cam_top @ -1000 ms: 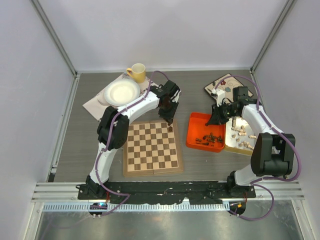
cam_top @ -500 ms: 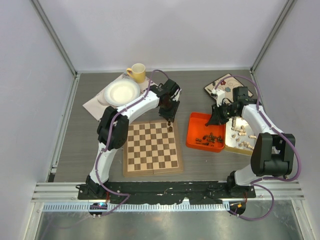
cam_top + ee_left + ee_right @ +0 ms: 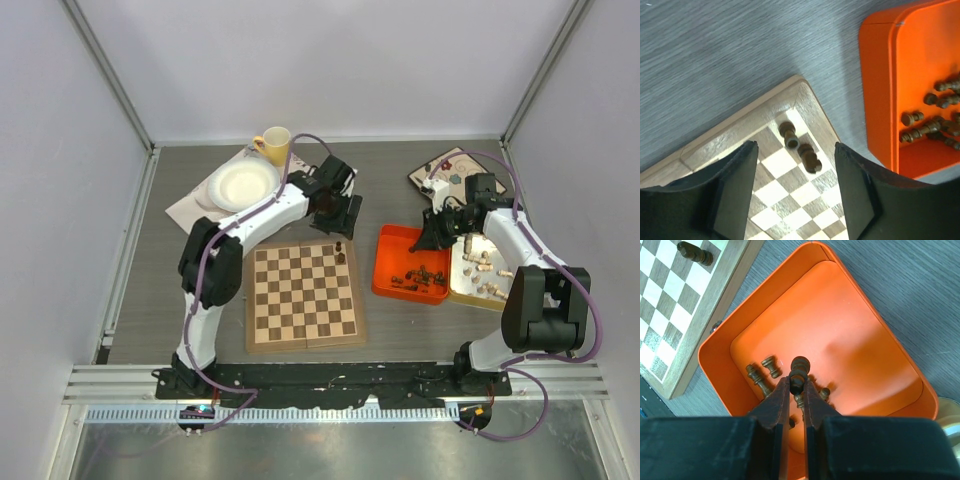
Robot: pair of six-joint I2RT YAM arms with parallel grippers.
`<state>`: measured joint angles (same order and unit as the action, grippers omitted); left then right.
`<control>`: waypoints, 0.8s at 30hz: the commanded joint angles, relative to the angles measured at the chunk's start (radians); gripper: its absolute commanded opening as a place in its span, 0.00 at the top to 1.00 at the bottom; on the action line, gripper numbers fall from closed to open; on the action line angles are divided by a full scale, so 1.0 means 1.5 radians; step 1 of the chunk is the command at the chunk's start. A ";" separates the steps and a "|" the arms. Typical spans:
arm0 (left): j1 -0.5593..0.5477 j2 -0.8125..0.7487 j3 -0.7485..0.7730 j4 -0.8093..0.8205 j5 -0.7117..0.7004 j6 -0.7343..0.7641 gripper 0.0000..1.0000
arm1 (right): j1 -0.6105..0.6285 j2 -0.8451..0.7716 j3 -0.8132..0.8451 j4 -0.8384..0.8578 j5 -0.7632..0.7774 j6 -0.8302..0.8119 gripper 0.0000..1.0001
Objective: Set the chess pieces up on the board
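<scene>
Left gripper (image 3: 795, 145) open over the board (image 3: 305, 295); right gripper (image 3: 797, 382) pinching a dark piece (image 3: 800, 365).
Two dark pieces (image 3: 810, 156) stand at the board's far-right corner, below the spread left jaws. The pinched piece hangs over the orange tray (image 3: 865, 355) right of the board.

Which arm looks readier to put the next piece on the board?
Probably the right: the right gripper is shut on a dark piece above the orange tray. The left gripper hangs open and empty over a corner of the board, where two dark pieces sit.
</scene>
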<state>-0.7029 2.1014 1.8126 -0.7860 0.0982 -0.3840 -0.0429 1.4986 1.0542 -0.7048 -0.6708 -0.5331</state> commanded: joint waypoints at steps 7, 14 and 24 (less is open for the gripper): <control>0.006 -0.226 -0.179 0.204 -0.039 0.004 0.20 | 0.013 -0.031 -0.009 0.014 -0.047 -0.021 0.99; 0.024 -0.398 -0.446 0.454 0.190 0.079 0.17 | 0.027 -0.060 -0.008 -0.025 -0.146 -0.090 0.98; -0.123 -0.533 -0.715 0.791 0.260 0.349 0.03 | 0.188 -0.146 0.001 -0.092 -0.172 -0.129 0.98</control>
<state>-0.7898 1.3472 0.7826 0.1169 0.4679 -0.0860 0.1547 1.3678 1.0363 -0.8135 -0.8757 -0.7132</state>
